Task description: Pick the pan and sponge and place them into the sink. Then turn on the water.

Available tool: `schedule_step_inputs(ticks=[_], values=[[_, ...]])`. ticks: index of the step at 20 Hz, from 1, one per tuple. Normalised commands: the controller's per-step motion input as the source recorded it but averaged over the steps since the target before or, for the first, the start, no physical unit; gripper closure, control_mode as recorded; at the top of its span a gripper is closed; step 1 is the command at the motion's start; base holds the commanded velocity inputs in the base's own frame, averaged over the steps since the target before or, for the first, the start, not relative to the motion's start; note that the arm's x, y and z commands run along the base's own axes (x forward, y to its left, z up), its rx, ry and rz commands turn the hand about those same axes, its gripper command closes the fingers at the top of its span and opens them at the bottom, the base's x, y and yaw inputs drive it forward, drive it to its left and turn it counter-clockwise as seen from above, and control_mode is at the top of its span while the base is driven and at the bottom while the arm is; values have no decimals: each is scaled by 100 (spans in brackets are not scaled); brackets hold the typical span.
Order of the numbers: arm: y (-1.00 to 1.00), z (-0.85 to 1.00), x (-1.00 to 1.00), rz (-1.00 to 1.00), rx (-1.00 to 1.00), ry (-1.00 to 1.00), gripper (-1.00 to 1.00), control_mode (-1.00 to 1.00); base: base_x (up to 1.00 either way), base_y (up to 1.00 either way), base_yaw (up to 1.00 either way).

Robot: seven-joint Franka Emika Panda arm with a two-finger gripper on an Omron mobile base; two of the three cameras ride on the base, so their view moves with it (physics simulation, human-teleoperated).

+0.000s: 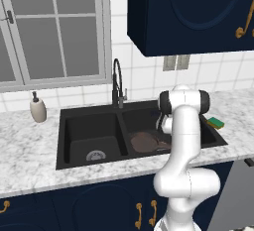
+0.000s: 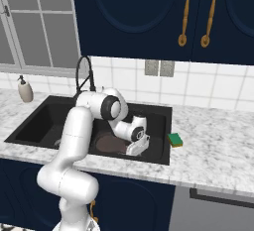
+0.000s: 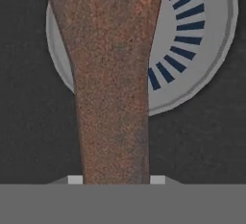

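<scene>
The dark reddish-brown pan [image 1: 144,142] [image 2: 110,144] lies low in the right basin of the black sink [image 1: 62,126] [image 2: 30,121]. My gripper [image 2: 135,148] [image 3: 116,180] is shut on its long brown handle [image 3: 113,98], which runs up between the two fingertips over the silver drain [image 3: 202,40]. The green sponge [image 1: 216,122] [image 2: 174,139] rests on the marble at the sink's right rim, apart from the gripper. The black arched faucet [image 1: 117,84] [image 2: 85,76] stands behind the divider, and the water is out of view.
A cream soap dispenser [image 1: 37,108] [image 2: 25,90] stands on the counter left of the sink. The left basin holds just its drain [image 1: 95,155]. Dark blue wall cabinets [image 1: 193,12] hang above the right side. My own arm [image 1: 186,141] blocks part of the right basin.
</scene>
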Motion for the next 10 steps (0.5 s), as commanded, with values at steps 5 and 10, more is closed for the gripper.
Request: schedule_step_inputs(ticks=[5,10], values=[[0,-25,59,0,0,-18,100,-100,0,0,0],[0,-1,43,0,0,-23,-100,-100,0,0,0]])
